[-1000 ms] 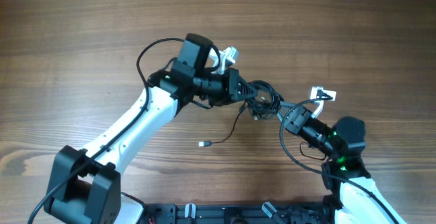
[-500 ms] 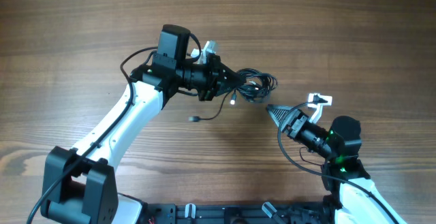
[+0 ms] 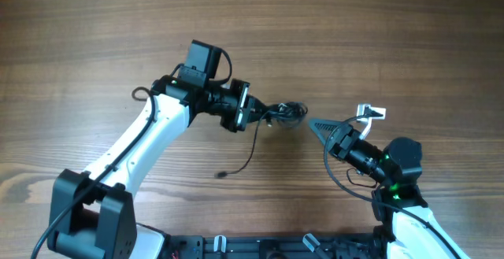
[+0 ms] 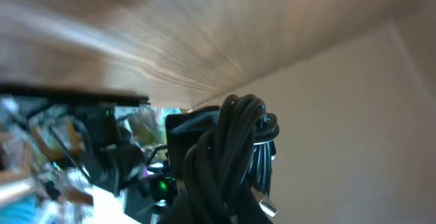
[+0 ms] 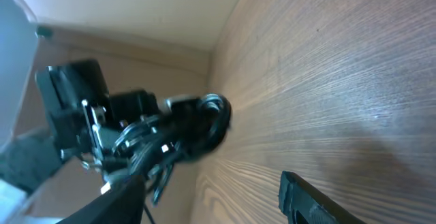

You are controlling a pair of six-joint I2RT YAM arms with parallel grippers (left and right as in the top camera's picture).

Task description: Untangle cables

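Note:
The cables are a tight black bunch held well above the wooden table, with my left gripper shut on its left side. One thin strand trails down from the bunch to a small plug hanging over the wood. In the left wrist view the bunch fills the lower middle and a metal plug tip sticks out of it. My right gripper stands open a short way right of the bunch and touches nothing. In the right wrist view the bunch lies beyond my open right gripper.
A white clip sits on the right wrist, and a thick black arm wire loops beside that arm. A black rail runs along the table's near edge. Bare wood surrounds both arms.
The right gripper has let go of the cables and opened. The left gripper has carried the bunch leftward, and the loose plug end has shifted with it.

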